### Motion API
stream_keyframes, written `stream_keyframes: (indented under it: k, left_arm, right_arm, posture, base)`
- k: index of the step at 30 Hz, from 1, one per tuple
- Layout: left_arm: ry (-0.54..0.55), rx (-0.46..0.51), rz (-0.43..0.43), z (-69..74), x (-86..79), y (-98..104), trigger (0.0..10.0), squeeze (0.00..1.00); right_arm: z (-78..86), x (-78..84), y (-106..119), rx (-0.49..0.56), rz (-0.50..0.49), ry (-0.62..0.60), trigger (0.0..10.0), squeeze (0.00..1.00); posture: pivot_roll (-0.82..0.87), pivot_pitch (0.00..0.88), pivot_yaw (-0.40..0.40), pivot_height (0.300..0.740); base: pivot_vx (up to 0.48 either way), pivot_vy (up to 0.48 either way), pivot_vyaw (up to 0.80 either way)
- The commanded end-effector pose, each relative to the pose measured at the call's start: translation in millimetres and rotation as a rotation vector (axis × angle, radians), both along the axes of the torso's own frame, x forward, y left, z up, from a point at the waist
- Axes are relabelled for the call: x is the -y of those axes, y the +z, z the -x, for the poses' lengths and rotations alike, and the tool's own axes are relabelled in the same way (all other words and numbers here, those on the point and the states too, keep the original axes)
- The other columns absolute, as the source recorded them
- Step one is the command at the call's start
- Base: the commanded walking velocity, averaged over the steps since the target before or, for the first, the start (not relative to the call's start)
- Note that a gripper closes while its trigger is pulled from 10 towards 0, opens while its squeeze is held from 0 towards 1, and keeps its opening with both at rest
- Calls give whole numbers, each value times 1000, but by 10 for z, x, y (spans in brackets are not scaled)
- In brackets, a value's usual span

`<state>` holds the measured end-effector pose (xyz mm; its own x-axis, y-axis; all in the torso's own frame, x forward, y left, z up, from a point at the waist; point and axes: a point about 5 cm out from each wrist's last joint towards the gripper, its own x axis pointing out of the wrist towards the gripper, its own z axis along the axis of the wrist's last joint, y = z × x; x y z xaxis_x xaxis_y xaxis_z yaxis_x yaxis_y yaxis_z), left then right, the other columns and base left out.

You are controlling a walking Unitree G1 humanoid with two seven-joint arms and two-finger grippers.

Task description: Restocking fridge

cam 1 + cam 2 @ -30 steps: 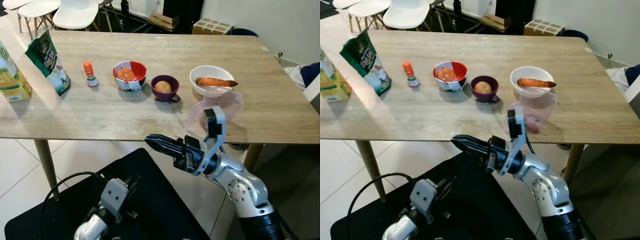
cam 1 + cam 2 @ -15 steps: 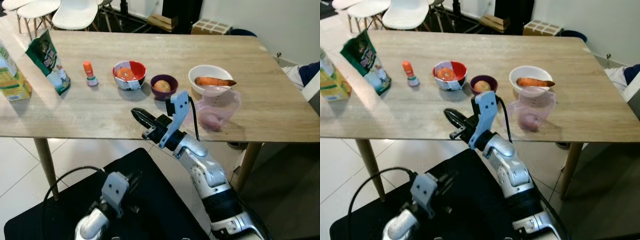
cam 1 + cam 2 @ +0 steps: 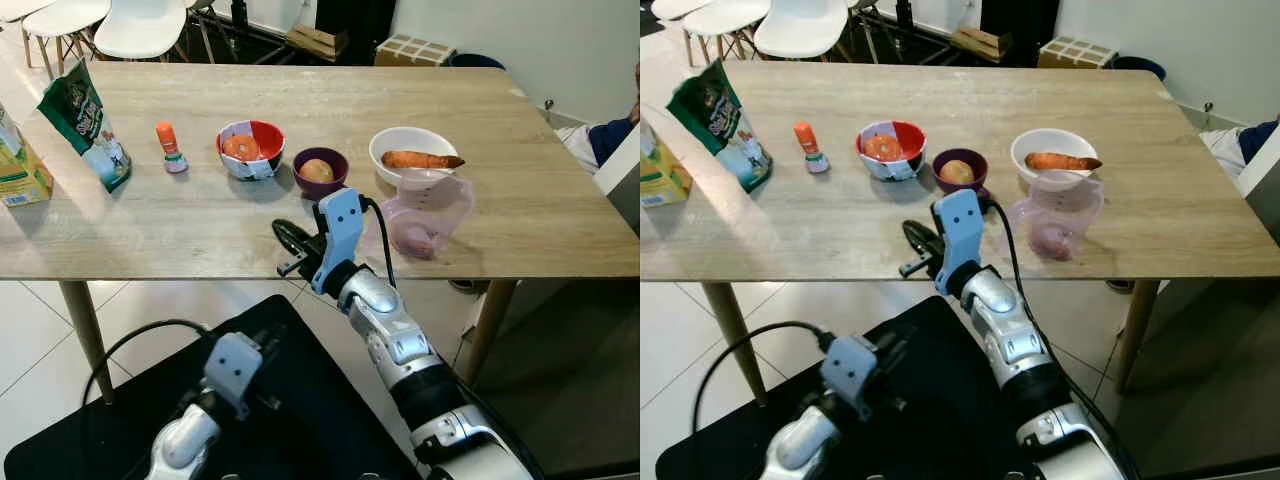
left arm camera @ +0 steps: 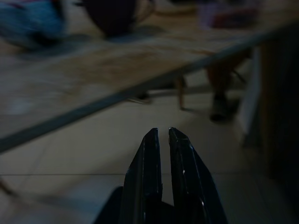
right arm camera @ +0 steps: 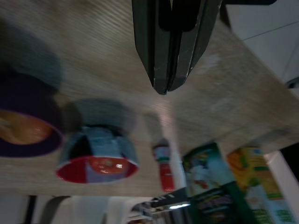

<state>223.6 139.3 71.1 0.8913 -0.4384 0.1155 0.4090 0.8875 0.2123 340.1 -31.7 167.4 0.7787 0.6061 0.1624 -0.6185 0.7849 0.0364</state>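
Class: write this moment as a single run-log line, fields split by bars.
right gripper: shut, over table front edge | left gripper: shut, low, moving | target: none held | nearest: purple cup with potato

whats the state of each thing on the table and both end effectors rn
green bag: upright, top folded shut
yellow carton: upright
orange-capped bottle: upright, cap on
red bowl: holds an orange item
purple cup: holds a round yellowish item
white bowl: carrot lying across it
clear pink jug: upright, pink item inside
right end effector: shut, over the table's near edge
left end effector: shut, low, moving
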Motion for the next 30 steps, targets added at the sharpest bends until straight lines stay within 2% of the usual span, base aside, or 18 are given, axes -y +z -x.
stream_keyframes:
  k: [1,4,9,18,21,25,30]
  left_arm:
    - [-1,10,7,46,-14,39,10000,0]
    - [-65,24,-18,125,-22,135,10000,0]
    - [-88,43,-18,179,-43,264,10000,0]
    - [-114,74,-10,150,-11,393,10000,0]
    - [-140,70,-10,119,26,427,10000,0]
    - [-153,63,-15,120,39,426,10000,0]
    - [-177,54,-26,111,73,433,10000,0]
  right_arm:
    - [-17,22,-40,-4,7,-24,10000,0]
    - [-59,65,-66,-6,19,-64,10000,0]
    - [-109,92,-74,9,41,-118,10000,0]
    - [-166,164,-124,9,67,-214,10000,0]
    - [-211,312,-154,4,62,-293,10000,0]
    - [-227,379,-162,5,61,-320,10000,0]
    - [-252,542,-210,-4,55,-385,10000,0]
  posture:
    - [-63,131,-12,740]
    - [-60,132,-14,740]
    - [-51,131,-18,740]
    - [-40,128,-22,740]
    - [-44,126,-14,740]
    - [-47,125,-10,740]
    - [-50,125,-7,740]
  base:
    - [0,0,0]
    - [0,0,0]
    - [0,0,0]
    - [0,0,0]
    - [0,0,0]
    - [0,0,0]
    - [0,0,0]
